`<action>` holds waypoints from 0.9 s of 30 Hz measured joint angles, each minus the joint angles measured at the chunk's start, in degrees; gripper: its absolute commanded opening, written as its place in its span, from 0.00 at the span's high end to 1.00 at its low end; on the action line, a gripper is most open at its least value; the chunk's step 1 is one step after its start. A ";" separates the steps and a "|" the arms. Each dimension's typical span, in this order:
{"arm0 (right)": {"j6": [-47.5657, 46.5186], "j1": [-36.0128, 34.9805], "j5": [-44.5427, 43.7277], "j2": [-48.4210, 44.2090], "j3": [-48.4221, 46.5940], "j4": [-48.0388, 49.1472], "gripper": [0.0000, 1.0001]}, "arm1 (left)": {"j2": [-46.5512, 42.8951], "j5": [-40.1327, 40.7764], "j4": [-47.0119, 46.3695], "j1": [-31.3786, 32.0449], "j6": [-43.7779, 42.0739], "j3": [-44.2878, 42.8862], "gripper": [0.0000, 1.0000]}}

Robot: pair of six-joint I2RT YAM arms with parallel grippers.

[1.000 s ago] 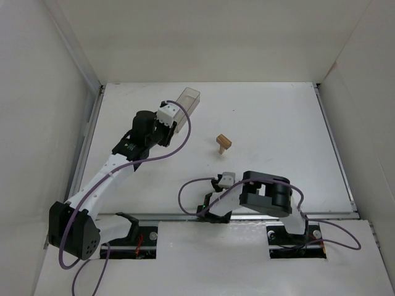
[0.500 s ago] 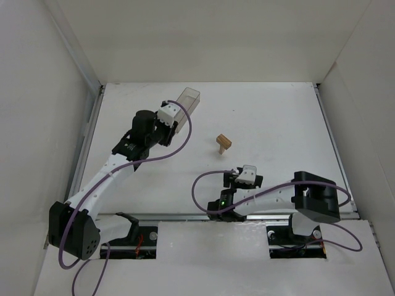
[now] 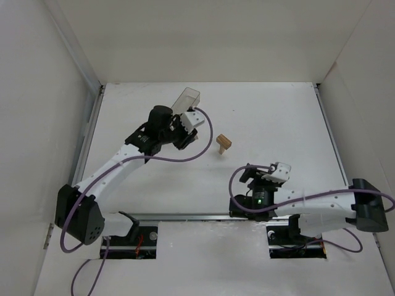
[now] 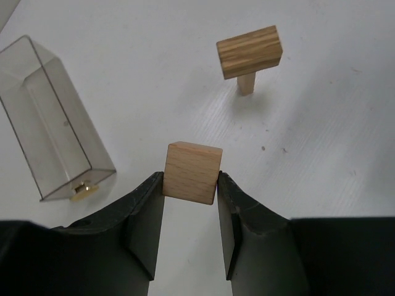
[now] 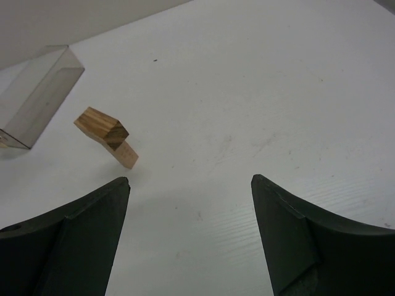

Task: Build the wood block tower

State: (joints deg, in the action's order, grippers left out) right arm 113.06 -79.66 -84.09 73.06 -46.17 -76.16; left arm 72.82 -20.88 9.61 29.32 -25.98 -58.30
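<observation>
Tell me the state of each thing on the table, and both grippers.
wood block tower, standing: brown block across one upright peg
light-tan wooden cube, gripped, not yet stacked
left gripper, shut on the cube
right gripper, open, empty
clear plastic rectangular box, lying on its side

Bright, even light; perhaps slightly soft.

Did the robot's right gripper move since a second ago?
Yes. It swung right. From above, the right gripper was almost straight in front of the tower; now it sits well off to the tower's right.
</observation>
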 measured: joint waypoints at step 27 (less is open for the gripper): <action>-12.22 -3.06 -0.04 -23.39 0.15 -0.04 0.12 | 33.59 -16.98 23.26 10.58 -41.38 -35.56 0.90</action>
State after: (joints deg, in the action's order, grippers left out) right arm 100.84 -82.72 -84.14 49.67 -46.02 -76.20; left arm 106.41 -37.87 32.86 39.90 -67.35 -93.86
